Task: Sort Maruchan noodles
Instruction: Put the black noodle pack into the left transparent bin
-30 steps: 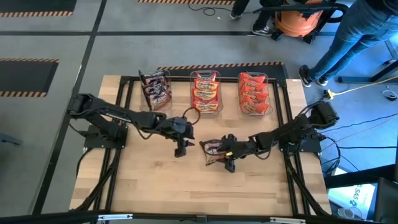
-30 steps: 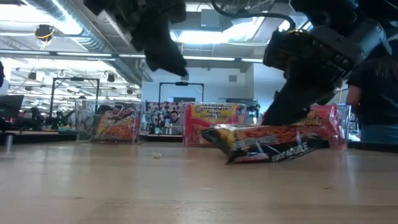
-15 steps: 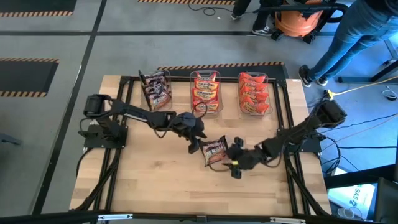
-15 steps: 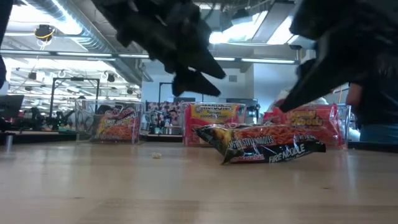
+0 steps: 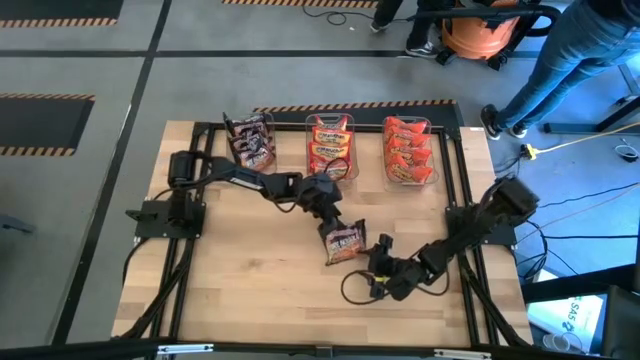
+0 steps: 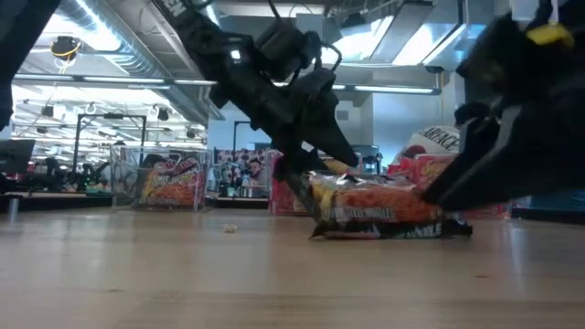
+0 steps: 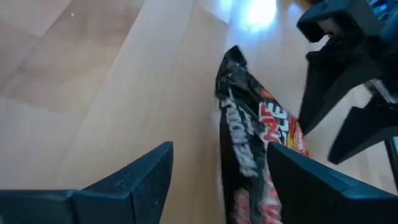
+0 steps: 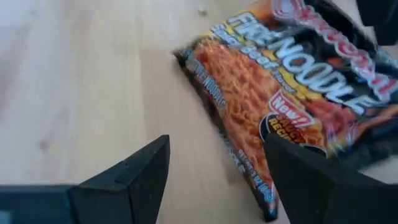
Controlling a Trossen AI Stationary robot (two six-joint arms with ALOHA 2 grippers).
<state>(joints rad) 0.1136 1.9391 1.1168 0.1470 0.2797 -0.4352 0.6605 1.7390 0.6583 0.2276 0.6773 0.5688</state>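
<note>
- Wooden table [image 5: 250, 290] fills the middle of the high view, grey floor around it and people's legs at the upper right edge. Three clear bins sit in a row along the table's top edge: dark packets [image 5: 250, 143] at upper centre-left, orange-yellow packets [image 5: 330, 148] in the middle, red packets [image 5: 407, 150] to the right.
- High view: one loose dark packet [image 5: 343, 241] lies flat at frame centre. A second ago the right gripper [image 5: 378, 283] stood over it; now that gripper sits lower right of it, apart. Left gripper [image 5: 332, 222] has come in from the left to the packet's upper-left corner.
- Low view: left arm comes down from upper centre onto the packet's left end; right arm is a dark mass at the right edge. Packet lies on the wood, bins behind it.
- Left wrist view: fingers spread wide, packet's near end between them, nothing clamped yet.
- Right wrist view: fingers parted and empty, packet just ahead on the table.
- Read: looks like a hand-over by set-down, right let go, left lining up the pick. Likely destination is the dark-packet bin.
</note>
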